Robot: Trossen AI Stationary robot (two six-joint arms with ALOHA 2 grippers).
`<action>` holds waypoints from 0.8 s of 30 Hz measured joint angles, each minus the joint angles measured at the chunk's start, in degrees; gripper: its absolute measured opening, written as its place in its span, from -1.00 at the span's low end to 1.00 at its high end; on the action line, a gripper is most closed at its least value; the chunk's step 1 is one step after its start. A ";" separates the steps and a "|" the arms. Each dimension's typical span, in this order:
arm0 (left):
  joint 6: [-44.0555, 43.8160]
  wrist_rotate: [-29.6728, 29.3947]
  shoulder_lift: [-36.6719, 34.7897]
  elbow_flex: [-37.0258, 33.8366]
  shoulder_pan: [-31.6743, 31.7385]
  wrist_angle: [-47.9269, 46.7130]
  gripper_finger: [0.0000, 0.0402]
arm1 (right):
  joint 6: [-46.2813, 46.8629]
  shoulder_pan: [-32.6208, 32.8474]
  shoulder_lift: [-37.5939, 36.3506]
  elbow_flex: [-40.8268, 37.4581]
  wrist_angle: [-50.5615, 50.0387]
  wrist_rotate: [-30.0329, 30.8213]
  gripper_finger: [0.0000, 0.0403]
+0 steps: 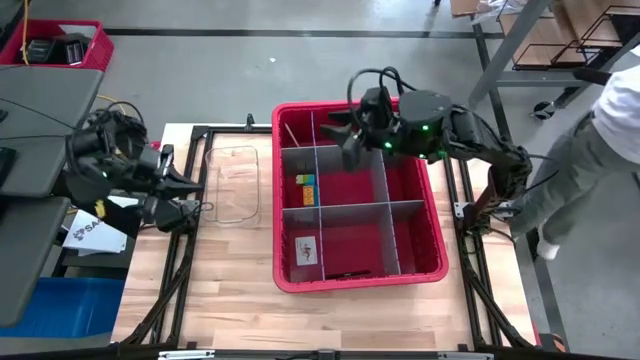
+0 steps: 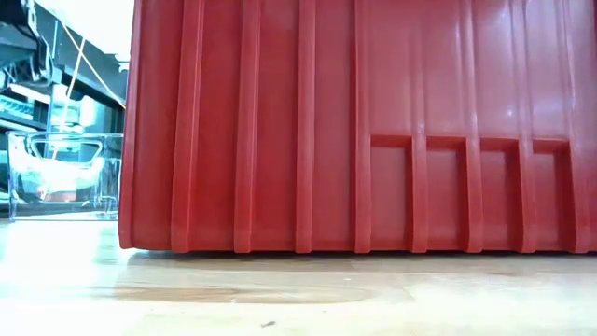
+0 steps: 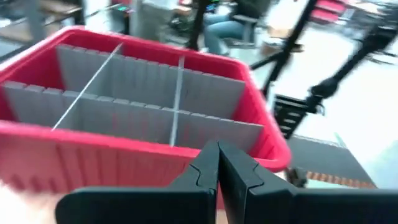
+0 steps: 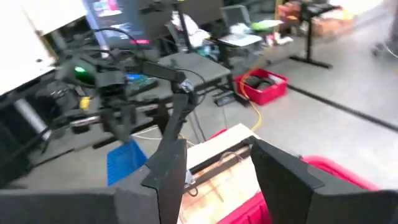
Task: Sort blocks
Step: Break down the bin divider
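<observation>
A few small blocks, yellow, green and orange, lie in a left-hand compartment of the red bin, which grey dividers split into sections. A white card with small pieces lies in the compartment nearer the front. My right gripper hovers open and empty over the bin's far left part; in its wrist view nothing is between the fingers. My left gripper is shut and empty at the table's left side, pointing toward the bin; its fingers are closed together.
A clear plastic container stands on the wooden table left of the bin; it also shows in the low view, beside the bin's red wall. A person stands beyond the table's right edge. Black frame rails run along the table's sides.
</observation>
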 joint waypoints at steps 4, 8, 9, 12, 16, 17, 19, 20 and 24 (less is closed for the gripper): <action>9.79 1.35 -3.20 -0.04 -1.40 4.20 -1.00 | 5.86 -0.96 1.67 0.00 -0.81 1.27 -0.12; 17.08 1.31 -5.42 -2.62 -2.10 9.69 -1.00 | 8.98 -2.22 3.00 0.00 -0.79 1.12 -0.12; 18.56 1.26 -6.10 -3.88 -2.20 11.88 -1.00 | 9.44 -2.41 3.16 0.00 -1.22 1.00 -0.12; 22.12 1.50 -7.84 -8.12 -2.19 17.55 -1.00 | 10.53 -2.91 3.55 0.02 -1.46 0.90 -0.12; 25.93 1.55 -10.48 -13.16 -2.18 23.60 -1.00 | 10.93 -3.26 3.62 0.02 -1.42 0.82 -0.12; 26.73 1.13 -11.14 -14.13 -2.18 24.70 -1.00 | 11.04 -3.27 3.60 0.02 -1.37 0.82 -0.12; 28.13 0.23 -12.54 -15.91 -2.19 27.05 -1.00 | 10.87 -3.27 3.60 0.02 -1.51 0.82 -0.12; 28.77 -0.31 -13.32 -16.64 -2.19 28.04 -1.00 | 10.83 -3.27 3.60 0.02 -1.78 0.80 -0.12; 30.29 -1.10 -16.71 -18.81 -2.16 31.57 -1.00 | 12.04 -3.25 3.60 0.02 -4.27 0.78 -0.12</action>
